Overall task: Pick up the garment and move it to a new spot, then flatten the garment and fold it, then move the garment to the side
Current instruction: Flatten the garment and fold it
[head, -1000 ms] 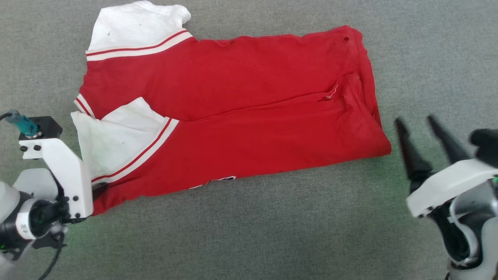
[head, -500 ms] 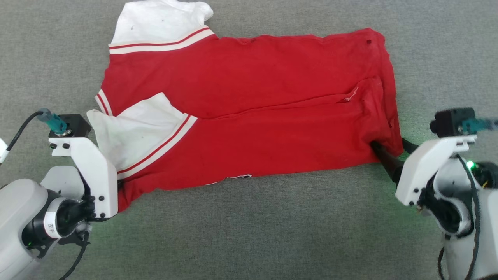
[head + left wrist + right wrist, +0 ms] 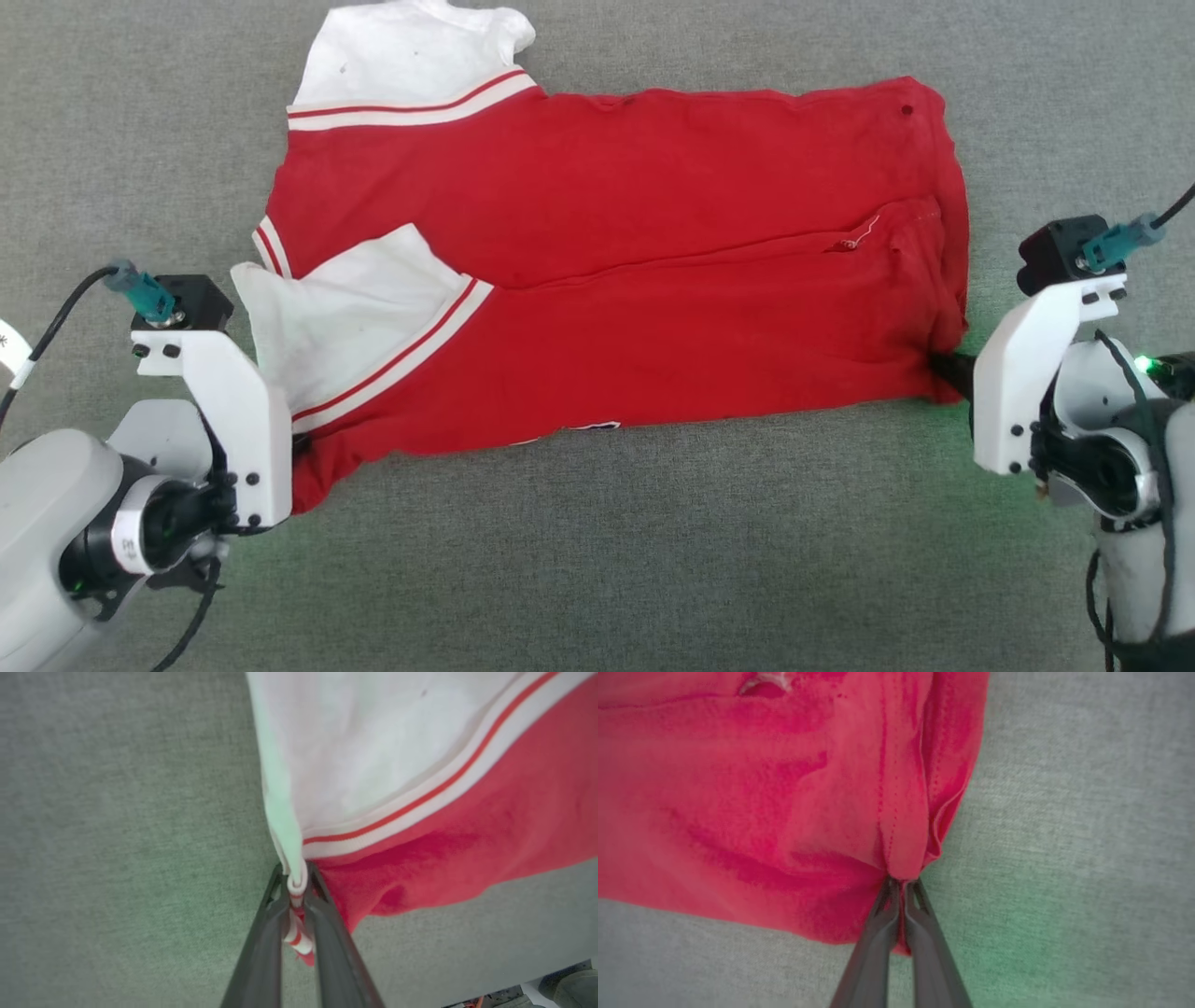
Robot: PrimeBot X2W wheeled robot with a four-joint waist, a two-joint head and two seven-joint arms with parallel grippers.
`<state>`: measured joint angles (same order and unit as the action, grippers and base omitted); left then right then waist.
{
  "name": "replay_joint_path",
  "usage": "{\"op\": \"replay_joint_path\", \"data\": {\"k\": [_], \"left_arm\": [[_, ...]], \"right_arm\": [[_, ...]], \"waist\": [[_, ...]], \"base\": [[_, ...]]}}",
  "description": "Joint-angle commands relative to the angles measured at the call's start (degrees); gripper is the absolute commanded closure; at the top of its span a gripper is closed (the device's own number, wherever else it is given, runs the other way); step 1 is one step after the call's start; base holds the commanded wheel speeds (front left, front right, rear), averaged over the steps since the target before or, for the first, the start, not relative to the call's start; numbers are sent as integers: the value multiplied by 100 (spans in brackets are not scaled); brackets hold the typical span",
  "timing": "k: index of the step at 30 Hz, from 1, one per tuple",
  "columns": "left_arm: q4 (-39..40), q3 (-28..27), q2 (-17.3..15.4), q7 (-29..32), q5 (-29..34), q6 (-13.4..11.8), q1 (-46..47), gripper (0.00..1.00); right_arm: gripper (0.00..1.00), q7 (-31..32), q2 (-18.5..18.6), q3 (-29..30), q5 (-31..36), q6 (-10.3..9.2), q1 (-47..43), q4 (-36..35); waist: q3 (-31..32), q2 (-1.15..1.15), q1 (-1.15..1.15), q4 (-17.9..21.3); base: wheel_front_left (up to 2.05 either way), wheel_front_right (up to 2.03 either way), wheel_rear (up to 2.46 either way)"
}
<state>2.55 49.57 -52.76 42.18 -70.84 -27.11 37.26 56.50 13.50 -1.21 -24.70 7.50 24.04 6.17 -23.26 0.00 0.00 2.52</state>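
Head view: shirt (image 3: 635, 215) lay folded on carpet (image 3: 597, 560). Left gripper (image 3: 295, 884) pinched striped sleeve trim; right gripper (image 3: 901, 886) pinched red hem corner, shirt stretched between them.

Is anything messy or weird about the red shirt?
Yes. The near white sleeve of the garment lies slanted across the red, not flat out like the far sleeve. A small dark spot marks the far right corner, and a bit of white stitching peeks out at a fold.
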Motion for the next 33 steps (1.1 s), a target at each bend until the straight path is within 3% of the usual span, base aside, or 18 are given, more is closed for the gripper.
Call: {"op": "replay_joint_path", "data": {"k": [1, 8, 16, 20, 24, 25, 26, 27, 28, 33], "left_arm": [[51, 40, -132, 63, 19, -85, -142, 100], [658, -105, -524, 136, -31, -389, -208, 100], [1484, -89, -1007, 252, -102, -924, -566, 100], [1493, -11, -931, 201, -128, -983, -733, 100], [1231, 53, -699, 135, -140, -824, -726, 100], [1166, 74, -650, 106, -79, -753, -682, 75], [1086, 56, -598, 67, -66, -701, -632, 18], [1022, 44, -600, 46, -30, -658, -583, 0], [971, 31, -643, 50, 24, -632, -523, 0], [1179, -208, -959, 101, 169, -622, -168, 0]], "right_arm": [[100, 211, 51, -27, -106, -2, -263, -79], [100, 638, 289, 159, -395, -3, -599, -968], [100, 1331, 418, 582, -617, -3, -1335, -1888], [100, 1351, 297, 715, -538, -3, -1624, -1990], [100, 1153, 135, 625, -432, -3, -1695, -1778], [93, 1082, 94, 574, -421, -3, -1678, -1715], [77, 984, 79, 516, -415, -3, -1646, -1678], [9, 875, 70, 465, -422, -2, -1595, -1647], [0, 779, 60, 420, -453, -2, -1555, -1609], [0, 193, 220, 338, -478, -3, -1513, -1774]], "waist": [[31, 0, 0, 1], [93, 0, 0, -25], [89, 0, 0, -59], [47, 0, 0, -51], [8, 0, 0, -23], [1, 0, 0, -12], [-5, 0, 0, -1], [-10, 0, 0, 14], [-11, 0, 0, 29], [21, 0, 0, 126]], "base": [[0, 0, 0], [0, 0, 0], [0, 0, 0], [0, 0, 0], [0, 0, 0], [0, 0, 0], [0, 0, 0], [0, 0, 0], [0, 0, 0], [0, 0, 0]]}}
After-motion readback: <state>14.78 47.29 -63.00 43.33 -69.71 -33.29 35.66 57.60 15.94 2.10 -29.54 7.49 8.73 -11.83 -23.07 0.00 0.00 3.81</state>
